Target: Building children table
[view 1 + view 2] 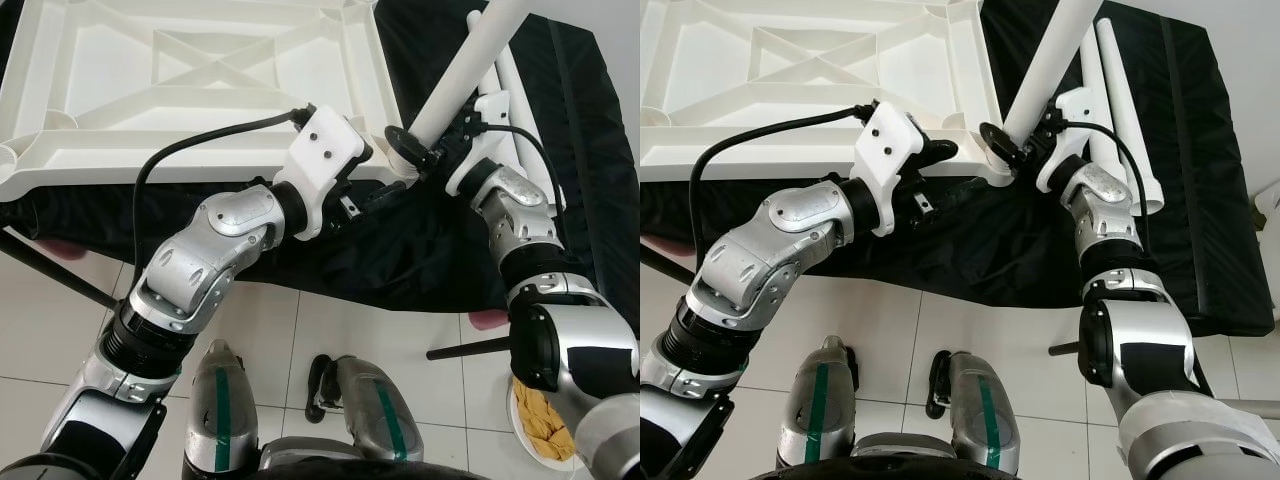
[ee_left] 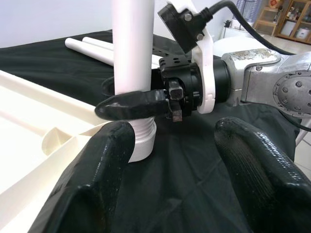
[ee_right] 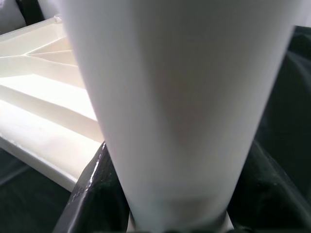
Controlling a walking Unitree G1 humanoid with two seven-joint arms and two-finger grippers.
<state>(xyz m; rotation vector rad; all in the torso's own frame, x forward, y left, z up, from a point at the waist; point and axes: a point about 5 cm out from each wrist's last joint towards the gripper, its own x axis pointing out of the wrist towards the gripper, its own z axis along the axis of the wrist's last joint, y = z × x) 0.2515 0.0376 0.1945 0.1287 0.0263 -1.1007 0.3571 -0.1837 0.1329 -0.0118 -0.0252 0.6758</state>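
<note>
Two arms reach over a black cloth point(image 1: 420, 250) toward the near right corner of the upturned tabletop point(image 1: 200, 90). Right gripper point(image 1: 1025, 145) is clamped on a white leg point(image 1: 1045, 65), which stands upright with its threaded end at the corner socket. Left gripper point(image 2: 172, 160) hovers just beside that joint, fingers point(image 2: 97, 179) spread apart, holding nothing. Spare legs point(image 1: 1120, 110) lie on the cloth behind. No writing is readable.

Both arms are jointed silver shells, scuffed and screw-studded. Behind the left gripper point(image 2: 170, 160), with its thick, pebble-textured black fingers, sits a white wrist mount point(image 1: 322, 160) with two dark screws and a looping black cable point(image 1: 190, 145). The right gripper point(image 2: 146, 104) has glossy black fingers on a black hub with a white collar. The silver legs point(image 1: 375, 415) carry green stripes.
</note>
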